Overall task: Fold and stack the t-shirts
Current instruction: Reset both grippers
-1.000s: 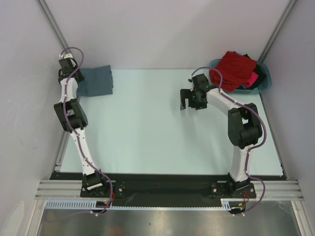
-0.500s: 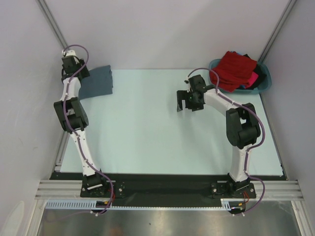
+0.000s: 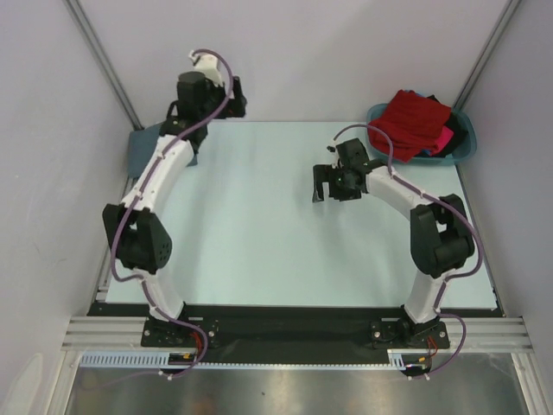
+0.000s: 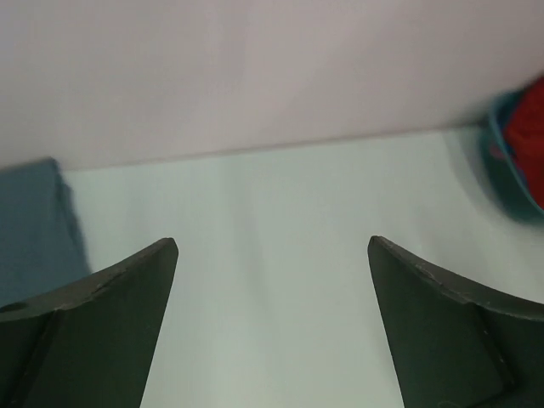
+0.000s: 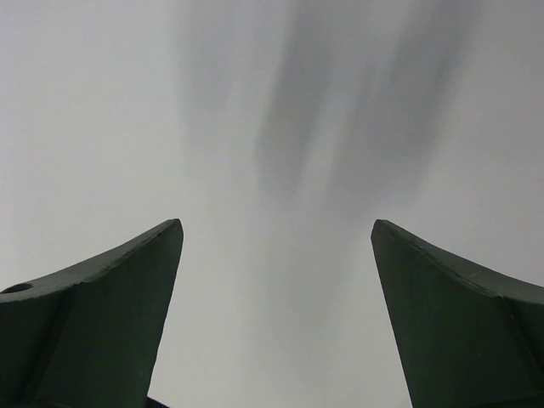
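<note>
Grey t-shirt (image 3: 140, 149) far left; left hand (image 4: 272, 243) and right hand (image 5: 276, 223) spread wide.

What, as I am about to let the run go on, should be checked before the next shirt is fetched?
1. Left tool open, nothing between its fingers: ok.
2. Right tool open, nothing held: ok.
3. Grey t-shirt lying at the far left corner of the table, in neither tool: ok.
4. Its fold neat: cannot tell; the left arm covers much of it.
5. Red t-shirt on top in the teal basin, in plain sight: ok.
</note>
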You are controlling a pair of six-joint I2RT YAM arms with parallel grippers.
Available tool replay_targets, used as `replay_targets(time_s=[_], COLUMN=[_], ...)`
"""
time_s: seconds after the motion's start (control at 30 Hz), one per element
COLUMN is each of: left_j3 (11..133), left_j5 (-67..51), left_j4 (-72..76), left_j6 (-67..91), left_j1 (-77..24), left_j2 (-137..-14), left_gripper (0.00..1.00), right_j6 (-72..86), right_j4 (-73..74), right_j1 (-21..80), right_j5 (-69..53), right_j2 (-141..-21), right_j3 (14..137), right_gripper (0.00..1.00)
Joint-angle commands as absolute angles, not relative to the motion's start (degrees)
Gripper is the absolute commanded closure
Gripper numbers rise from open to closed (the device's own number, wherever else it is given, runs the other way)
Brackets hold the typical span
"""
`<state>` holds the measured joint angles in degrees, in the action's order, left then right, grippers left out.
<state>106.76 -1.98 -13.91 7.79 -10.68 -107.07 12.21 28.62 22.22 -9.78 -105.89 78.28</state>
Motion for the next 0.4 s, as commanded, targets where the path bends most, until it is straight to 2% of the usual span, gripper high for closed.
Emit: replay_targets(time_s=[0.0, 0.2, 0.37], left_j3=[96.8, 75.3, 65.9], left_j5=[2.1, 1.8, 7.2], left_j4=[-15.6, -7.7, -6.1], left_j6=[11.2, 11.6, 13.5], left_j1=[-13.7, -20.4, -22.5], left_j2=[-98.4, -84.8, -74.3], left_gripper=[0.00, 0.00, 0.00], right_j6=[12.6, 12.7, 12.9], right_j4=[25.9, 24.9, 25.8], right_j1=[22.1, 22.1, 22.1], right_j5=[-9.6, -9.2, -6.1], right_j2=[-99.2, -96.3, -94.7], right_j3=[75.5, 71.5, 71.1], right_gripper=[0.00, 0.00, 0.00])
